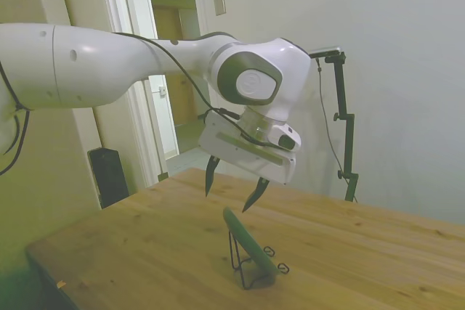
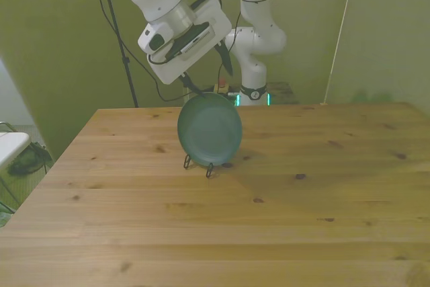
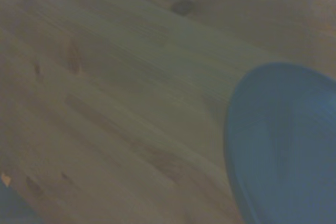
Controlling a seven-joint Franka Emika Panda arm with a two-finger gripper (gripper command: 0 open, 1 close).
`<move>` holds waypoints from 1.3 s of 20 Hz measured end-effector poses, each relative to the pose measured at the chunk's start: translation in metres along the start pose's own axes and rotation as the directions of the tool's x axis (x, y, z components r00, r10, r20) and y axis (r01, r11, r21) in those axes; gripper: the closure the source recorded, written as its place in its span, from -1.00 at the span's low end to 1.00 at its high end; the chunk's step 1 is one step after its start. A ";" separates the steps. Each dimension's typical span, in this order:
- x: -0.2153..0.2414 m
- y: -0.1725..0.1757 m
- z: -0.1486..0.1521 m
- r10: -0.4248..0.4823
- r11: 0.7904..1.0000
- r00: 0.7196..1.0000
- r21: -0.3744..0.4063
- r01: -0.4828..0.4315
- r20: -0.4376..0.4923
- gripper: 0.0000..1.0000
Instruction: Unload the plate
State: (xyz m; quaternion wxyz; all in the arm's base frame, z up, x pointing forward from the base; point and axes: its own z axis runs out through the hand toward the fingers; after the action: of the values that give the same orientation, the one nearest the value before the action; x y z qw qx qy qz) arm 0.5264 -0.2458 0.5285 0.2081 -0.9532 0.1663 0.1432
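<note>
Standing on its edge in a thin black wire rack [image 2: 198,163], the dark green plate [image 2: 209,129] leans back a little. The rack sits on the wooden worktop [image 2: 302,220], near the middle. In the front view the plate shows its round hollow face. In the side view the plate [image 1: 247,246] looks like a thin slanted strip, with the rack [image 1: 256,270] poking out under it.

The claw [image 1: 232,184] hangs in the air just above the top edge of the plate and does not touch it. Its two dark fingers [image 1: 211,173] are spread wide apart, and nothing is between them.

The wrist view is blurry. It shows part of the plate [image 3: 286,145] against the wood.
</note>
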 end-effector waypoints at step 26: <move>0.034 0.024 -0.002 -0.281 0.951 0.950 -0.097 0.295 0.140 -1.00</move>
State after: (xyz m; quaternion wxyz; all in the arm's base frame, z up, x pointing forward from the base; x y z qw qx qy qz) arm 0.5487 -0.2759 0.5102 0.1808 -0.9669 0.0033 0.1798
